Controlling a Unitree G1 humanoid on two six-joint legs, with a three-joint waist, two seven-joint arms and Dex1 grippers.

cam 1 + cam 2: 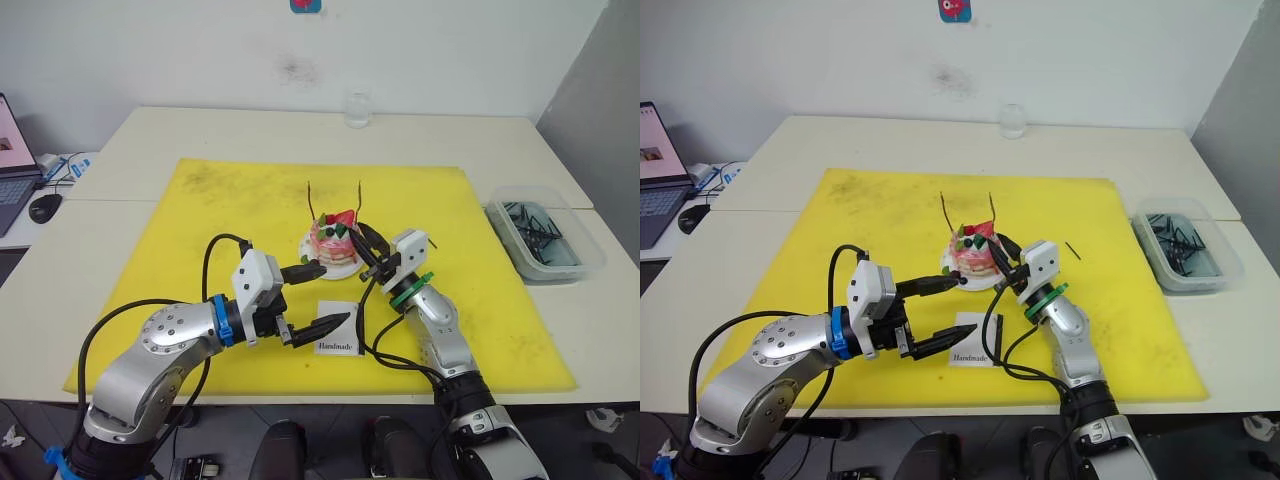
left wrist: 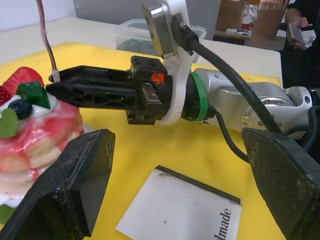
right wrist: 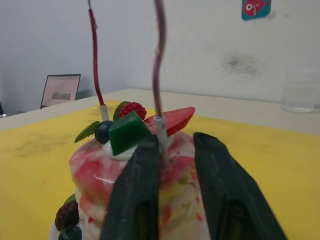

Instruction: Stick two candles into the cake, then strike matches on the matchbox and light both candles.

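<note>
**Both candles upright in cake, right pincer at cake top**

Small round pink-and-white layered cake [image 1: 333, 240] on a white plate, mid yellow mat [image 1: 200, 200] on the pale counter [image 1: 200, 130]. Two thin wavy dark-reddish candles [image 3: 95, 60] standing upright in its top, pale ends down. Right pincer [image 3: 172, 165] up against the cake, fingers slightly parted around the nearer candle's base; whether gripping, cannot tell. Left pincer [image 1: 318, 297] wide open, empty, just beside the plate and above the flat white "Handmade" matchbox [image 1: 338, 340]. Clear plastic bin [image 1: 545, 240] of dark sticks near the counter's right edge.
</note>
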